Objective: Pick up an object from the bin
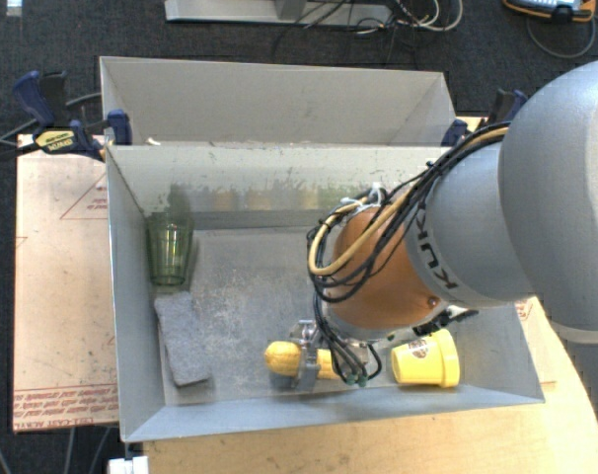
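Gripper [305, 349] low on yellow toy [282, 357] by front wall, likely lined up for grab; opening unclear, can't tell hold. Yellow cup [427, 361] near.

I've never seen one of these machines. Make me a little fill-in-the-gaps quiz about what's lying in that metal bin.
1. The see-through cup standing by the bin's left wall is ___ in colour.
2. The flat cloth lying just in front of it is ___.
3. The pincer is down at an oblong thing coloured ___.
4. The yellow cup beside it lies on its ___.

Missing words: green; grey; yellow; side.
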`<action>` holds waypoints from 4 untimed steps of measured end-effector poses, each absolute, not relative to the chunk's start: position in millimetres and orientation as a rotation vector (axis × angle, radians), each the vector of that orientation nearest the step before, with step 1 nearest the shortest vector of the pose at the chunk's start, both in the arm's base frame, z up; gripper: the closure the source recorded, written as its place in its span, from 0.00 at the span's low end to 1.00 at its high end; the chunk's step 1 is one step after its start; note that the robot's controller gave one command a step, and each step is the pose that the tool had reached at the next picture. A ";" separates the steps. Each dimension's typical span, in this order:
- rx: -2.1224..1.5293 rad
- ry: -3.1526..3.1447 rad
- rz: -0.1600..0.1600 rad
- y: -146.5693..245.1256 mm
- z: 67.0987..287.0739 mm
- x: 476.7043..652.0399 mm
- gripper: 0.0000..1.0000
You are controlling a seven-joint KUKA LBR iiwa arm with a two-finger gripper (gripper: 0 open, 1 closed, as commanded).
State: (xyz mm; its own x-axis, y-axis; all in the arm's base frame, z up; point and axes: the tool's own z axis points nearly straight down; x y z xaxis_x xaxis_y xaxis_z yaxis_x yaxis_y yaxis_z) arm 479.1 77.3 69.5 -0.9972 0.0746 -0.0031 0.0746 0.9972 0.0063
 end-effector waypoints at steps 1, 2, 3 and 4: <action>0.118 3.136 0.010 77.3 69.5 479.1 1.00; 0.168 3.132 0.012 87.0 197.1 496.9 1.00; 0.169 3.132 0.012 86.9 197.1 496.8 1.00; 0.144 3.129 0.013 86.3 342.9 493.6 1.00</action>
